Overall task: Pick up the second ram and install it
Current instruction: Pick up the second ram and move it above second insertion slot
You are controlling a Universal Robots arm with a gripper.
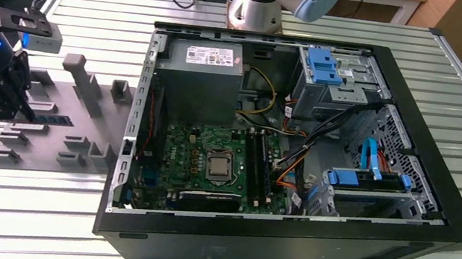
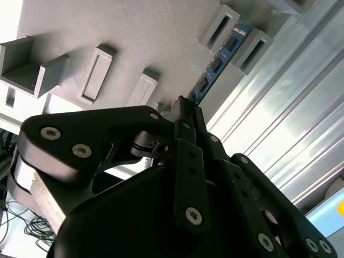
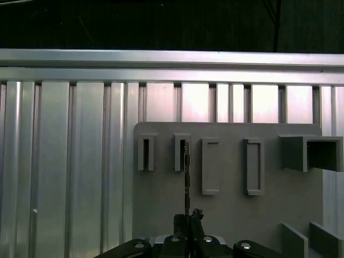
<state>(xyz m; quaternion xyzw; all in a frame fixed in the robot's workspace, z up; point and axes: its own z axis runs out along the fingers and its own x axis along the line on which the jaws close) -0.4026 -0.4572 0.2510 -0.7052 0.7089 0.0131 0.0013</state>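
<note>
Ram: your second ram (image 2: pixel 223 56) is held on edge above the grey fixture (image 2: pixel 107 32), its far end clear of the posts (image 2: pixel 252 45).
Claw: your gripper (image 2: pixel 185 110) looks pinched together on the stick's near end in both wrist views.
Done: reach, grip and lift, I judge.
Left: the stick is not yet carried over, and the black slot rails (image 1: pixel 255 165) in the open computer case (image 1: pixel 287 247), close side by side, still wait for it.

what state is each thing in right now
long thin blue-green circuit-board ram stick: held on edge above the grey moulded plastic fixture
black gripper: shut on the stick's near end
black computer case: lying flat, side panel off
</note>
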